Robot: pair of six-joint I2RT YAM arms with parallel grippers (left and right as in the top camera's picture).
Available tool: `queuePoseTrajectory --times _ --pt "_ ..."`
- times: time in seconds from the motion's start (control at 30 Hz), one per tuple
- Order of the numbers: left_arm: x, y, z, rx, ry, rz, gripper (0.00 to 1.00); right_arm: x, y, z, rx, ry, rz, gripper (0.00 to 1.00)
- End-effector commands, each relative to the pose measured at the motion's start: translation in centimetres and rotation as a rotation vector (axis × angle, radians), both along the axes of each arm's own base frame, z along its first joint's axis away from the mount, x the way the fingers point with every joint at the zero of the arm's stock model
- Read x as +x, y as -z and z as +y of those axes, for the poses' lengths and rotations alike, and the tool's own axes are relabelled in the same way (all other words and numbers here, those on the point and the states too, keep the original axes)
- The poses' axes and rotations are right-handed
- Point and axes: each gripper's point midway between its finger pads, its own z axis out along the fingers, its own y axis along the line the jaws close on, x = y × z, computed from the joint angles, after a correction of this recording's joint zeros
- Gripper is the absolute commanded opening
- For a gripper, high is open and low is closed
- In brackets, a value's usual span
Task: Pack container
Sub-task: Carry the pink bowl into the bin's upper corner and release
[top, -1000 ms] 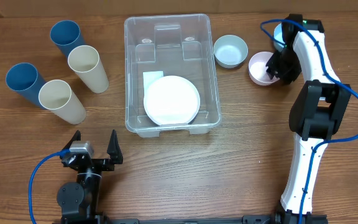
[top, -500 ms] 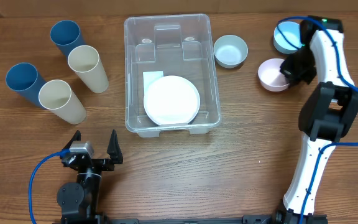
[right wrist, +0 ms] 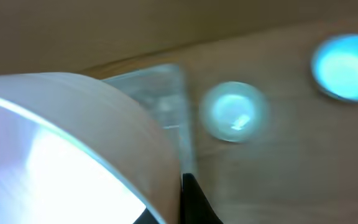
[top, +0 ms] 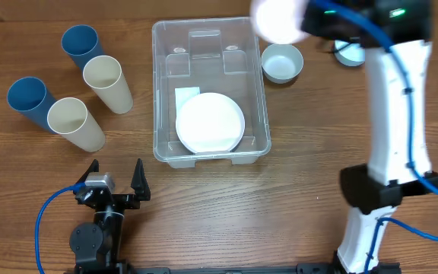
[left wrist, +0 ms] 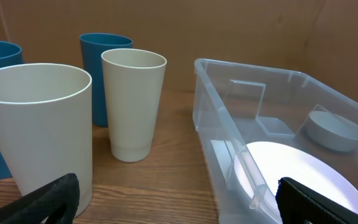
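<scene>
The clear container [top: 158,91] stands mid-table with a white plate [top: 210,122] lying in it over its white label. My right gripper [top: 304,19] is raised high over the container's far right corner. It is shut on a pink bowl [top: 276,19], which shows blurred. In the right wrist view the pink bowl [right wrist: 73,143] fills the left side, pinched at its rim by a dark finger [right wrist: 188,199], with the container [right wrist: 160,93] below. My left gripper [top: 112,183] is open and empty, low at the front left. The left wrist view shows the container [left wrist: 229,124] and the plate [left wrist: 303,174].
A pale bowl [top: 282,62] sits just right of the container, and a blue bowl [top: 352,53] lies partly hidden behind the right arm. Two blue cups [top: 80,44] [top: 29,99] and two cream cups [top: 106,82] [top: 74,122] stand at the left.
My right gripper has lifted the pink bowl off the table at the right and carried it up and left to the container's far right corner. The left arm has not moved.
</scene>
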Motion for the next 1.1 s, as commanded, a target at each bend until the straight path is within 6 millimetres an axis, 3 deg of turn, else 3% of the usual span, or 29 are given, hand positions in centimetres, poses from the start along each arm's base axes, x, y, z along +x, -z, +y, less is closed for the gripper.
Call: queuePoseTrajectory --times 0.0,0.1,0.27,0.4,0.67,0.77,0.8,0.83,0.9,1.07 --pt "0.0 0.0 0.2 -0.008 -0.010 -0.003 1.00 1.1 1.9 4.8 -0.097 -0.049 -0.041 0.05" --pt "0.0 0.0 0.2 -0.008 -0.010 -0.003 1.00 2.2 4.2 7.8 -0.136 -0.074 -0.049 0.05" --pt "0.0 0.0 0.2 -0.008 -0.010 -0.003 1.00 5.6 9.9 9.4 -0.176 -0.087 -0.029 0.05" --pt "0.0 0.0 0.2 -0.008 -0.010 -0.003 1.00 8.4 15.0 9.5 -0.253 -0.067 -0.013 0.05" --pt "0.0 0.0 0.2 -0.008 -0.010 -0.003 1.00 10.3 23.8 8.0 -0.326 -0.039 0.103 0.04" --pt "0.0 0.0 0.2 -0.008 -0.010 -0.003 1.00 10.6 24.9 7.6 -0.331 -0.032 0.119 0.04" --pt "0.0 0.0 0.2 -0.008 -0.010 -0.003 1.00 10.6 25.0 7.6 -0.331 -0.031 0.119 0.08" --pt "0.0 0.0 0.2 -0.008 -0.010 -0.003 1.00 10.7 25.2 7.6 -0.331 -0.031 0.119 0.19" --pt "0.0 0.0 0.2 -0.008 -0.010 -0.003 1.00 10.7 25.3 7.6 -0.332 -0.031 0.120 0.25" --pt "0.0 0.0 0.2 -0.008 -0.010 -0.003 1.00 10.7 25.3 7.7 -0.331 -0.033 0.120 0.28"
